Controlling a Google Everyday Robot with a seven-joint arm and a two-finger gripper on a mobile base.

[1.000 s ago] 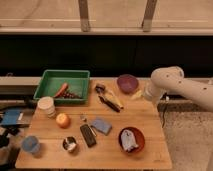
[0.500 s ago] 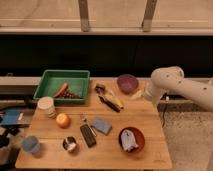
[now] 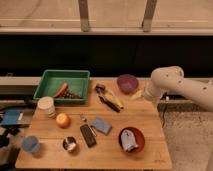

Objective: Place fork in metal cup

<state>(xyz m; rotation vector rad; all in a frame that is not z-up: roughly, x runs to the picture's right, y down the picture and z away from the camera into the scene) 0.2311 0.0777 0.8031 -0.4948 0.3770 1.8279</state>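
- Here, the fork [image 3: 84, 119] lies flat on the wooden worktop [image 3: 150, 125], left of centre in the frame, between the orange [image 3: 63, 120] and the blue sponge [image 3: 102, 125], just above the black remote-like bar [image 3: 88, 135].
- The metal cup [image 3: 70, 144] stands lower left of the fork, near the front edge, with the light-blue cup [image 3: 31, 144] further left.
- The robot's white arm reaches in from the right, and its claw [image 3: 148, 95] hangs at the worktop's upper right edge beside the purple bowl [image 3: 127, 82], well apart from the fork. Whether the claw is open or closed cannot be told, and nothing can be seen in its hold.
- The fork looks light, stiff and slick: thin metal lying low on the wood, likely to skid or pivot if nudged.
- The best hold is probably across the narrow handle near its middle, from straight above, so it hangs balanced.
- The cup is low and small, so a tilted fork could tip or slide it; a gentle, tines-down release seems safest.
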